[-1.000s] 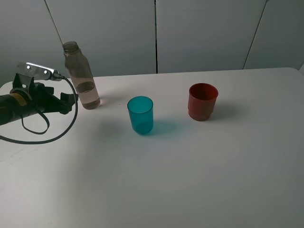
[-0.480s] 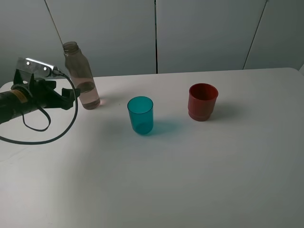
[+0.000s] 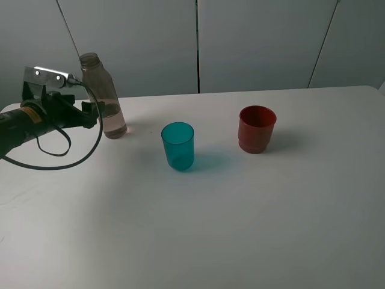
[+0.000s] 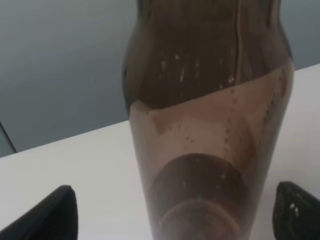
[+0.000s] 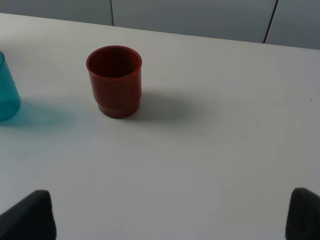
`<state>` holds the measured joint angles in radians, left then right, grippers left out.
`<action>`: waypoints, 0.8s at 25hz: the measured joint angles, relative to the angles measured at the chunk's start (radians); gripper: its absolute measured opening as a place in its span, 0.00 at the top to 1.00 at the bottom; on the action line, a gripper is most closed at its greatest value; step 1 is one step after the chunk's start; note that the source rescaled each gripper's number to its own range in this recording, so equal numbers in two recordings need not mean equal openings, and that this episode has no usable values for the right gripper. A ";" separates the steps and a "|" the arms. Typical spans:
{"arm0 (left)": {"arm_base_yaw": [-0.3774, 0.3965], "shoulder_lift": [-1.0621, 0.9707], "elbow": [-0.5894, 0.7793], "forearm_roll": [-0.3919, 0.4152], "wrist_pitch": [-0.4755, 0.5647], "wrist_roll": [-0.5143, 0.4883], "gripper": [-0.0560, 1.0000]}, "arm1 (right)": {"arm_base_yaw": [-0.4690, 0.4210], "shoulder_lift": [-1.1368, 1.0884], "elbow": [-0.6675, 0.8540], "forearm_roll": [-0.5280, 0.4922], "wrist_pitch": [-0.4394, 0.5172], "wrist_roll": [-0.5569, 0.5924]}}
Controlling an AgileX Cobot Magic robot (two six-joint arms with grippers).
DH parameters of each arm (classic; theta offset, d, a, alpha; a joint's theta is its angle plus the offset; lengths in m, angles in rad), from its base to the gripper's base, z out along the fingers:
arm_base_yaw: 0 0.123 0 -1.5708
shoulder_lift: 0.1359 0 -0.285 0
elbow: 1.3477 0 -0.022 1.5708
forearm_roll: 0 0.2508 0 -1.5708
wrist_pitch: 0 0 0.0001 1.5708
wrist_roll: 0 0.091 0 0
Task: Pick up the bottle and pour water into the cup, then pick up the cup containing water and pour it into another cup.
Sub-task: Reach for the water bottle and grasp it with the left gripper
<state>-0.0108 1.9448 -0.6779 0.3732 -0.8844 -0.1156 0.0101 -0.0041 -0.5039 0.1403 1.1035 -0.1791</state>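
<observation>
The tall smoky grey-pink bottle (image 3: 103,96) stands upright at the back left of the white table, with some water in its lower part. It fills the left wrist view (image 4: 205,130). My left gripper (image 3: 96,114) is open, its fingers on either side of the bottle's lower half; both black fingertips (image 4: 55,215) stand apart from the bottle. The teal tumbler (image 3: 178,146) stands mid-table and shows at the right wrist view's edge (image 5: 6,92). The dark red cup (image 3: 257,129) stands to its right and also shows in the right wrist view (image 5: 114,80). My right gripper (image 5: 170,220) is open above bare table.
The white table (image 3: 240,217) ends at a grey panelled wall (image 3: 252,42) right behind the bottle. A black cable (image 3: 60,162) loops down from my left gripper's camera and back to the arm.
My left gripper has moved right and a little up, from beside the bottle to around its lower half. Bottle and cups have not moved.
</observation>
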 joint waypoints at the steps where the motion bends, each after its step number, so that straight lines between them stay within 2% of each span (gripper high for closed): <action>1: 0.000 0.001 -0.004 0.002 0.000 -0.002 0.01 | 0.000 0.000 0.000 0.000 0.000 0.000; 11: 0.000 0.003 -0.059 0.069 0.007 -0.006 0.01 | 0.000 0.000 0.000 0.000 0.000 0.000; 20: -0.017 0.081 -0.100 0.080 0.006 -0.008 0.01 | 0.000 0.000 0.000 0.000 0.000 0.000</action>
<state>-0.0280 2.0262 -0.7783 0.4532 -0.8780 -0.1235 0.0101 -0.0041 -0.5039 0.1403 1.1035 -0.1791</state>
